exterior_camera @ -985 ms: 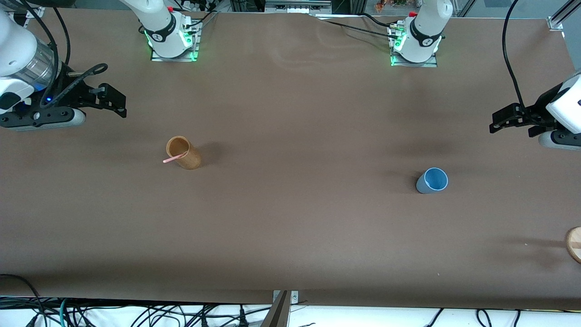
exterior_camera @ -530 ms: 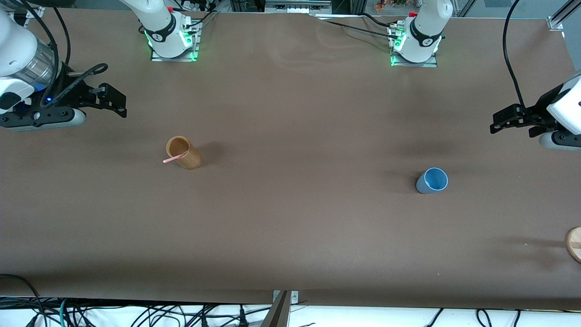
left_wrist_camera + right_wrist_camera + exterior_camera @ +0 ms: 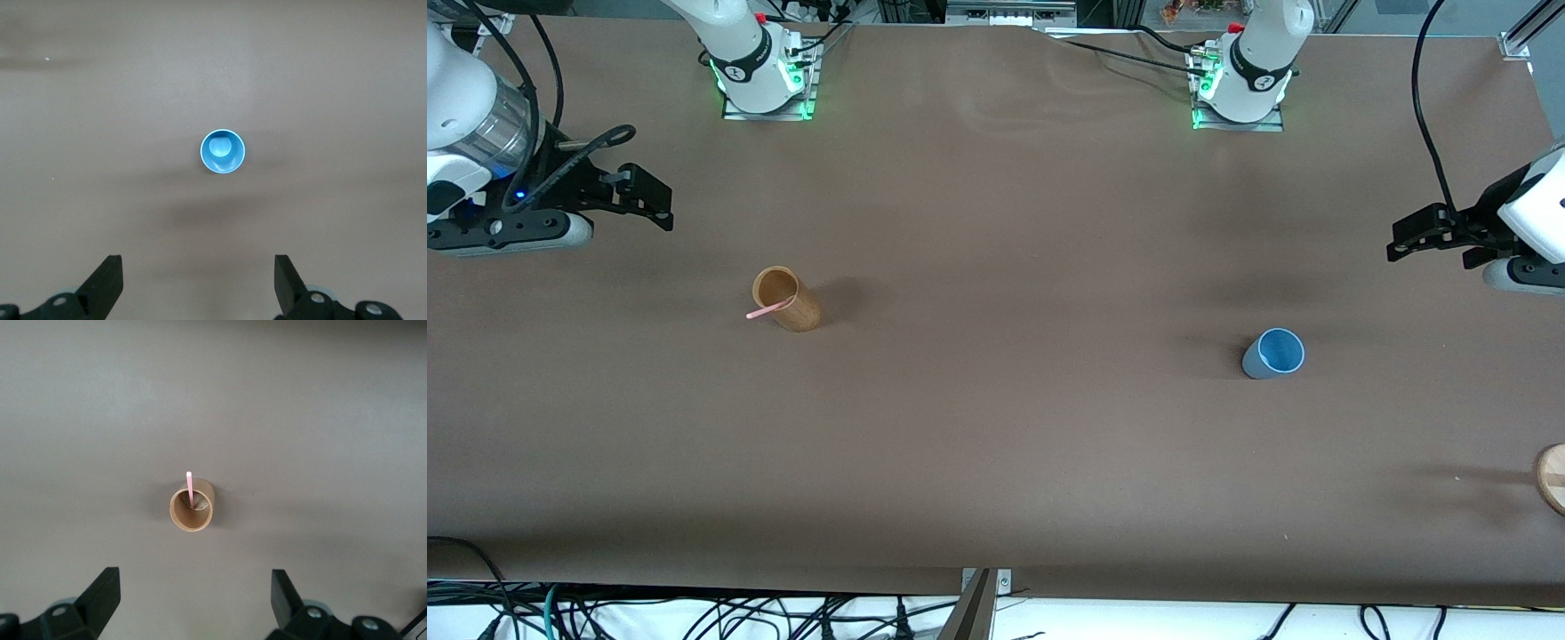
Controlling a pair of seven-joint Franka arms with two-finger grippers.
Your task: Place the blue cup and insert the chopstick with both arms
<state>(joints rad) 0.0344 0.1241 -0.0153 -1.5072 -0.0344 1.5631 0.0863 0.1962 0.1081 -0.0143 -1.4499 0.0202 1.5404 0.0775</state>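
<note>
Blue cup [image 3: 1273, 353] stood upright on the brown table [image 3: 1014, 267], toward the left arm's end, mouth up, nothing in it as seen in the left wrist view [image 3: 223, 151]. Chopstick [image 3: 767, 310] was in the tan holder [image 3: 786, 300], toward the right arm's end of the table, well apart from the blue cup. The pink stick leaned on the holder's rim with its upper end poking out over the edge; right wrist view showed the same, stick [image 3: 190, 489] slanting out of the holder [image 3: 191, 507].

Left gripper [image 3: 1432, 233] hung in the air at the left arm's end of the table, over bare tabletop, jaws spread wide, holding nothing. In its wrist view the gripper [image 3: 199, 290] showed both fingertips [image 3: 108, 277] far apart with the cup between them farther off, not touched.

Right gripper [image 3: 637, 197] hung over bare table at the right arm's end, jaws likewise wide apart and empty. Its wrist view [image 3: 193, 603] showed the spread fingertips [image 3: 105, 590] framing the holder, no contact.

A round wooden thing [image 3: 1552, 477] sat at the table edge toward the left arm's end, nearer the front camera than the blue cup; cut off by the frame, possibly a coaster or lid, can't tell.
</note>
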